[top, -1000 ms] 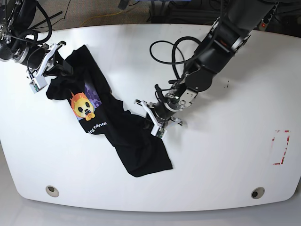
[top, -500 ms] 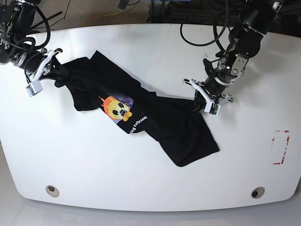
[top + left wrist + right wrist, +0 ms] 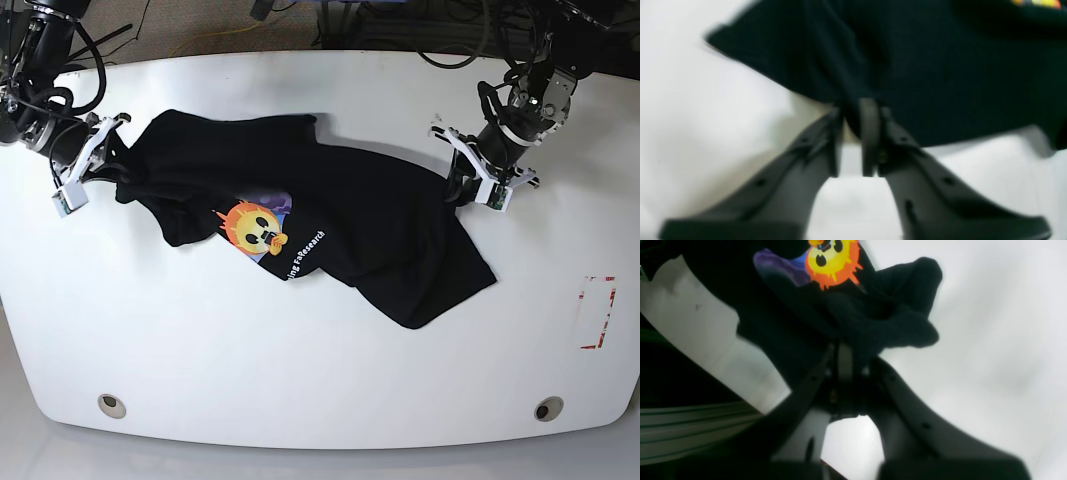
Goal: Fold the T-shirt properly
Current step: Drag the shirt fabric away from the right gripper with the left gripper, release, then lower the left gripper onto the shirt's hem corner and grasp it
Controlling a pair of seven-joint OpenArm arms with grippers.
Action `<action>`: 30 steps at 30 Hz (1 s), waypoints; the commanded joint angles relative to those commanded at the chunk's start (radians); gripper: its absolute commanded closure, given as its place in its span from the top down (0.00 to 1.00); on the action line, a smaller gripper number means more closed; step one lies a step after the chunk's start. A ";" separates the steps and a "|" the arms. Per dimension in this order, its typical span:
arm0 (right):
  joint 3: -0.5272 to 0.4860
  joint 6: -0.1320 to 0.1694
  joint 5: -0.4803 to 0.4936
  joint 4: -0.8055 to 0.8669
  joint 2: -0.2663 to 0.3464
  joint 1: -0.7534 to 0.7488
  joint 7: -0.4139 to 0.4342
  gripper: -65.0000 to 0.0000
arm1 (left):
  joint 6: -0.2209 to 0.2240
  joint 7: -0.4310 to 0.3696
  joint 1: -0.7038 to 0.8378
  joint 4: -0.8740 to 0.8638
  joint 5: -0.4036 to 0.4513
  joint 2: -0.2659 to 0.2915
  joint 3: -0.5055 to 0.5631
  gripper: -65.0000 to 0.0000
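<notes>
The black T-shirt [image 3: 350, 215] lies stretched across the white table [image 3: 320, 380], its orange-yellow face print [image 3: 255, 228] and white text facing up. My left gripper [image 3: 470, 185], on the right of the base view, is shut on the shirt's right edge; in the left wrist view its gripper [image 3: 853, 113] pinches black cloth [image 3: 907, 66]. My right gripper [image 3: 110, 150], on the left of the base view, is shut on the shirt's left edge. In the right wrist view the gripper [image 3: 848, 353] holds bunched cloth [image 3: 880, 323] below the face print [image 3: 831, 256].
A red-marked rectangle [image 3: 597, 312] is on the table at the right. Two round holes [image 3: 112, 405] [image 3: 546, 409] sit near the front edge. Cables [image 3: 60, 60] hang behind the table's back-left corner.
My left gripper has pulled the shirt's edge right and toward the back, spreading the crumpled shirt across the table. My right gripper has stayed in nearly the same place, still holding the left edge.
</notes>
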 joint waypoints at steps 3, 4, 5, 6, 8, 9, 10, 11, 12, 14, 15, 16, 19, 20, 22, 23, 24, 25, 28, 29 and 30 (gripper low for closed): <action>-0.014 0.000 0.000 -0.002 -0.006 0.006 0.000 0.00 | -0.003 0.035 0.009 0.034 0.000 0.011 -0.025 0.54; -0.020 0.000 0.000 -0.002 -0.008 0.006 0.000 0.00 | -0.003 0.048 0.009 0.046 0.000 0.011 -0.028 0.61; -0.023 0.000 0.000 -0.002 -0.008 0.008 0.000 0.00 | -0.003 0.055 0.011 0.052 0.000 0.011 -0.029 0.65; -0.025 0.000 0.000 -0.002 -0.009 0.008 0.000 0.00 | -0.003 0.066 0.011 0.057 0.000 0.011 -0.031 0.70; -0.025 0.000 0.000 -0.002 -0.011 0.008 0.000 0.00 | -0.002 0.072 0.011 0.057 0.000 0.017 -0.051 0.75; -0.025 0.000 0.000 -0.002 -0.012 0.008 0.000 0.00 | 0.000 0.077 0.011 0.052 0.000 0.021 -0.075 0.75; -0.025 0.000 0.000 -0.002 -0.012 0.008 0.000 0.00 | 0.000 0.077 0.008 0.043 0.000 0.032 -0.091 0.75; -0.025 0.000 0.000 -0.002 -0.012 0.008 0.000 0.00 | 0.000 0.077 0.005 0.031 0.000 0.049 -0.106 0.75; -0.025 0.000 0.000 -0.002 -0.012 0.008 0.000 0.00 | 0.000 0.077 0.003 0.015 0.000 0.074 -0.126 0.75; -0.025 0.000 0.000 -0.002 -0.014 0.008 0.000 0.00 | -0.003 0.078 -0.032 -0.023 0.002 0.117 -0.175 0.75; -0.025 0.000 0.000 -0.002 -0.014 0.008 0.000 0.00 | -0.003 0.081 -0.066 -0.052 0.002 0.133 -0.187 0.75; -0.025 0.000 0.000 -0.002 -0.014 0.008 0.000 0.00 | -0.003 0.095 -0.101 -0.083 0.002 0.140 -0.192 0.75; -0.025 0.000 0.000 -0.002 -0.014 0.008 0.002 0.00 | -0.003 0.140 -0.186 -0.169 0.000 0.149 -0.193 0.75; -0.025 0.000 0.000 -0.002 -0.014 0.008 0.002 0.00 | -0.005 0.150 -0.224 -0.209 -0.003 0.155 -0.193 0.75; -0.025 0.000 0.000 -0.002 -0.014 0.008 0.003 0.00 | -0.005 0.152 -0.272 -0.261 -0.021 0.187 -0.195 0.75; -0.025 0.000 0.000 -0.002 -0.015 0.008 0.003 0.00 | -0.005 0.152 -0.299 -0.293 -0.037 0.199 -0.196 0.75; -0.025 0.000 0.000 -0.002 -0.023 0.008 0.003 0.00 | -0.005 0.152 -0.322 -0.322 -0.052 0.204 -0.196 0.75; -0.023 0.000 0.000 -0.002 -0.032 0.008 0.003 0.00 | -0.005 0.152 -0.341 -0.348 -0.068 0.204 -0.196 0.75; -0.021 0.000 0.000 -0.002 -0.038 0.008 0.003 0.00 | -0.005 0.152 -0.390 -0.431 -0.118 0.209 -0.196 0.75; -0.020 0.000 0.000 -0.002 -0.040 0.008 0.003 0.00 | -0.005 0.152 -0.407 -0.460 -0.141 0.209 -0.196 0.75; -0.020 0.000 0.000 -0.002 -0.040 0.008 0.003 0.00 | -0.005 0.152 -0.420 -0.486 -0.163 0.209 -0.195 0.75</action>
